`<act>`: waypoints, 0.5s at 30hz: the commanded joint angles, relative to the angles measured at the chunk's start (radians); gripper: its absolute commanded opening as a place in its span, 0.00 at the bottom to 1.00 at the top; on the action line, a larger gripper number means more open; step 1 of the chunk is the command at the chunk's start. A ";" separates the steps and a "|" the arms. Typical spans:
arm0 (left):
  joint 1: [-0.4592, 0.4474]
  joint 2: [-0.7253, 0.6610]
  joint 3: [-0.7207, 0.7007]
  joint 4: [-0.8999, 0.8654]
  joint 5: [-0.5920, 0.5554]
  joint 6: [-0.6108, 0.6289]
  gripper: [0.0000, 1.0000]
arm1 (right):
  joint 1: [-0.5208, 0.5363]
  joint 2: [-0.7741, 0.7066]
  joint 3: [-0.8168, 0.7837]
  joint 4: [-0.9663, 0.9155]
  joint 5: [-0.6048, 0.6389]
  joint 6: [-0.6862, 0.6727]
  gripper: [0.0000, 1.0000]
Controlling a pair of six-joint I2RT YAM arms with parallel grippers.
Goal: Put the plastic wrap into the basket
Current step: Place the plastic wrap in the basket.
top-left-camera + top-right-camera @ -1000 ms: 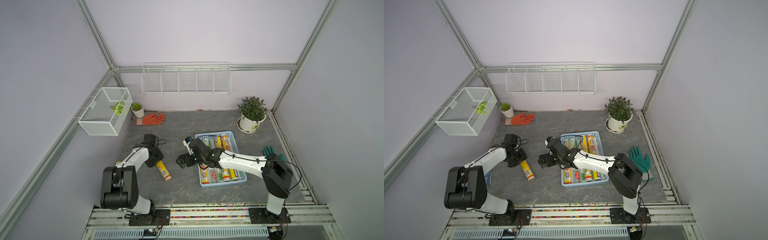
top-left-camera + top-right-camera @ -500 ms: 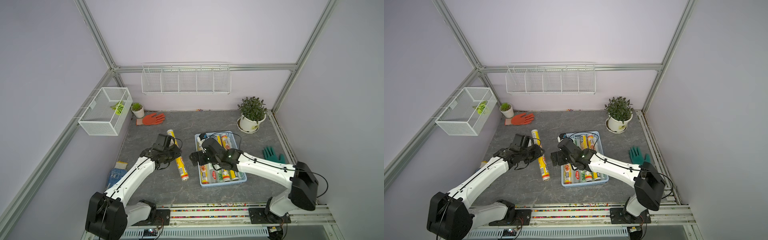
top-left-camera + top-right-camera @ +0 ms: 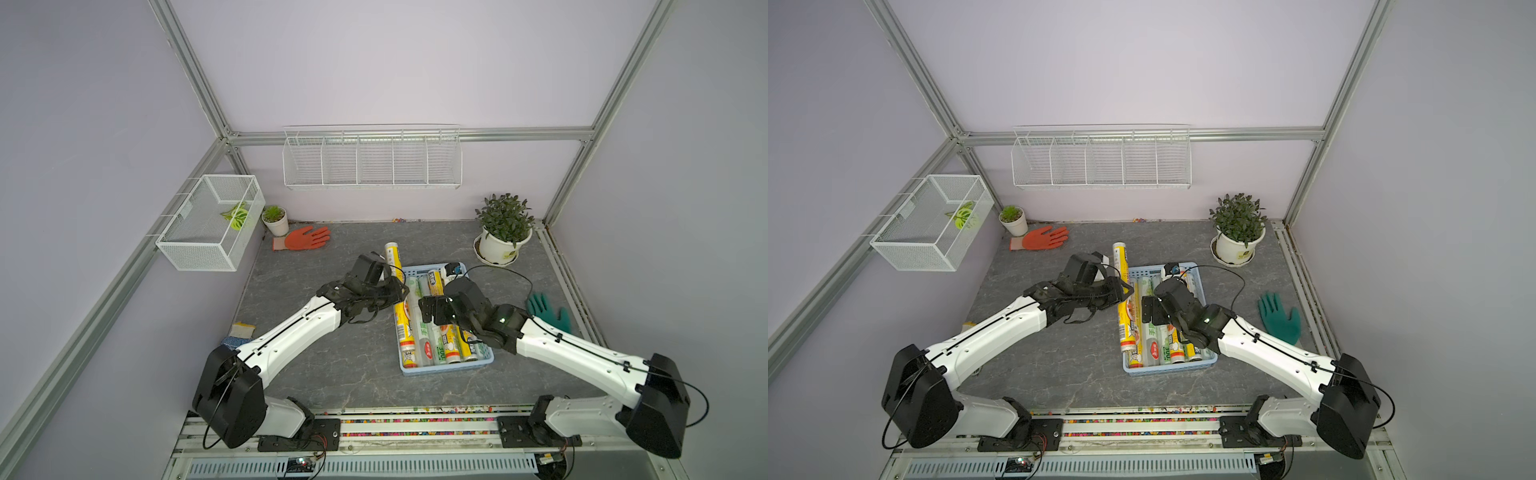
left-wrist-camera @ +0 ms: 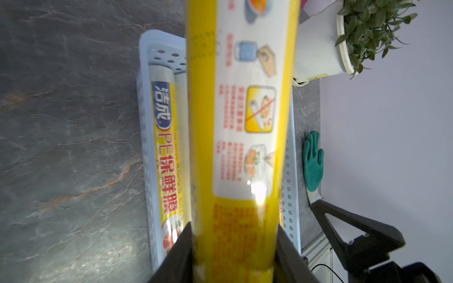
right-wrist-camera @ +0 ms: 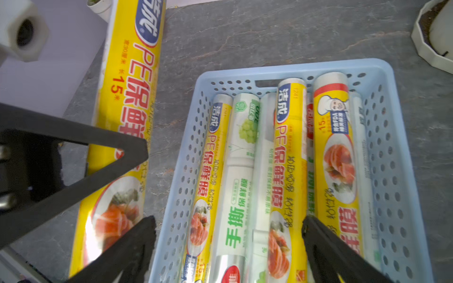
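Plastic wrap (image 4: pixel 242 117): print blurred, probably instructions

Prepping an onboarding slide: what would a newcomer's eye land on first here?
The left gripper is shut on a long yellow roll, raised over the left side of the blue basket and not yet in it. The basket is packed with yellow and green-print rolls, and the open right gripper hovers over them. An orange glove lies at the back of the table and a green glove to the basket's right.
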State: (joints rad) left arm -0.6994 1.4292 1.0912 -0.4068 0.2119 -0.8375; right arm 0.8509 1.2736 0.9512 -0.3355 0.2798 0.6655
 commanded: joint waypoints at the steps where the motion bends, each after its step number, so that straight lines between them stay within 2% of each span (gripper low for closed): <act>1: -0.035 0.036 0.063 0.047 0.014 -0.019 0.15 | -0.032 -0.046 -0.037 -0.032 0.002 0.028 0.98; 15: -0.106 0.196 0.149 0.027 0.004 -0.056 0.16 | -0.136 -0.146 -0.142 -0.033 -0.011 0.059 0.98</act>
State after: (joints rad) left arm -0.7979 1.6089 1.1915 -0.3782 0.2142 -0.8871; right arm 0.7288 1.1500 0.8352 -0.3641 0.2668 0.7036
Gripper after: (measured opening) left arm 0.429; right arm 0.983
